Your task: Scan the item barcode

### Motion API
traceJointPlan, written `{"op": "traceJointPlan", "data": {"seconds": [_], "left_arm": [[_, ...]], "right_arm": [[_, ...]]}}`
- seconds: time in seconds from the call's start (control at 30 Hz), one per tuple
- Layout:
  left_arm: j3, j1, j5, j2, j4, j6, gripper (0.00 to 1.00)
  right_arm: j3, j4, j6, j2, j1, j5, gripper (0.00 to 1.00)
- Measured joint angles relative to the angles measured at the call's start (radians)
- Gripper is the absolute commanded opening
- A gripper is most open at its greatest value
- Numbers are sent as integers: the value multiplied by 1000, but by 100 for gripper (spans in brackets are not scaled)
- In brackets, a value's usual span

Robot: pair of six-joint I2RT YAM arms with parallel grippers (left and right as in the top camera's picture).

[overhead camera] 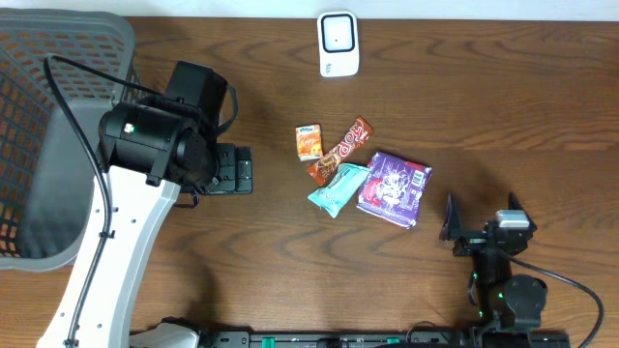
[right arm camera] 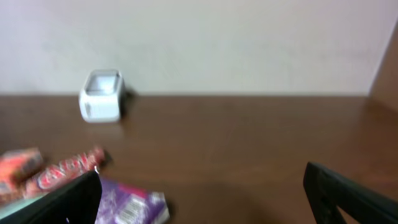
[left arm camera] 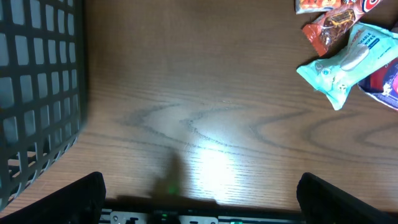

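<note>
Several snack items lie bunched at the table's middle: a small orange box [overhead camera: 309, 141], a red-brown bar [overhead camera: 340, 152], a teal packet [overhead camera: 338, 188] and a purple packet [overhead camera: 394, 187] whose barcode faces up. The white barcode scanner [overhead camera: 338, 43] stands at the far edge. My left gripper [overhead camera: 232, 169] hovers left of the items, open and holding nothing. My right gripper [overhead camera: 481, 215] hovers at the near right, open and apart from the purple packet. In the left wrist view the left gripper [left arm camera: 202, 190] is over bare wood, the teal packet [left arm camera: 342, 65] far off. The right gripper [right arm camera: 202, 186] faces the far wall.
A dark mesh basket [overhead camera: 58, 116] fills the table's left end and shows as a grid wall [left arm camera: 37, 93] in the left wrist view. A black rail with green lights [overhead camera: 338, 338] runs along the near edge. A pale wall rises behind the scanner.
</note>
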Motion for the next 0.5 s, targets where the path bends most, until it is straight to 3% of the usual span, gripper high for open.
{"op": "traceJointPlan", "data": {"seconds": [0.1, 0.23, 0.37, 0.5], "left_arm": [[0, 0, 0, 0, 0, 0, 98], [0, 0, 0, 0, 0, 0, 98], [0, 0, 0, 0, 0, 0, 98], [-1, 0, 1, 0, 0, 0, 98]], "right_arm": [[0, 69, 103, 0, 0, -144, 99], [0, 73, 369, 0, 0, -551, 99], [0, 120, 566, 0, 0, -711, 99], [0, 414, 681, 3, 0, -761, 99]]}}
